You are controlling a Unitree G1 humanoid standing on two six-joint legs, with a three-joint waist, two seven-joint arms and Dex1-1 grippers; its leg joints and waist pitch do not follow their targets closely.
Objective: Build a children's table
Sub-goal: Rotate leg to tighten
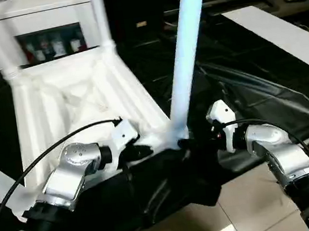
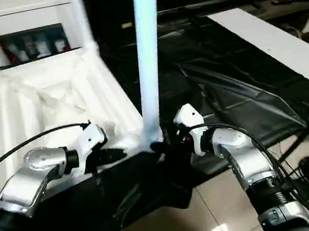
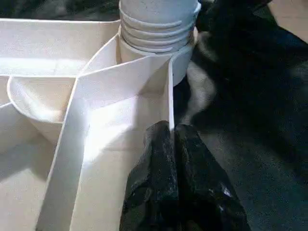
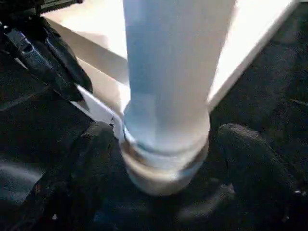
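The white tabletop point(image 1: 78, 97) is seen lying upside down on black sheeting point(image 1: 266, 95), its ribbed underside filling the left and centre of the head views. A white leg point(image 1: 188, 48) is stood upright in the near corner socket at the centre of the frame, and two more legs point(image 1: 98, 14) are seen rising from the far corners at the upper left. The left gripper point(image 3: 173, 144) is pressed shut — its two black fingers meet at the tabletop's rim just beside the socket, and the thin rim is held between them. The right gripper point(image 4: 163, 159) is spread wide, one finger point(image 4: 250, 163) on each side of the leg's base; whether they touch it cannot quite be made out — a narrow gap seems to remain. A white cabinet point(image 1: 28, 18) is seen along the top left edge.
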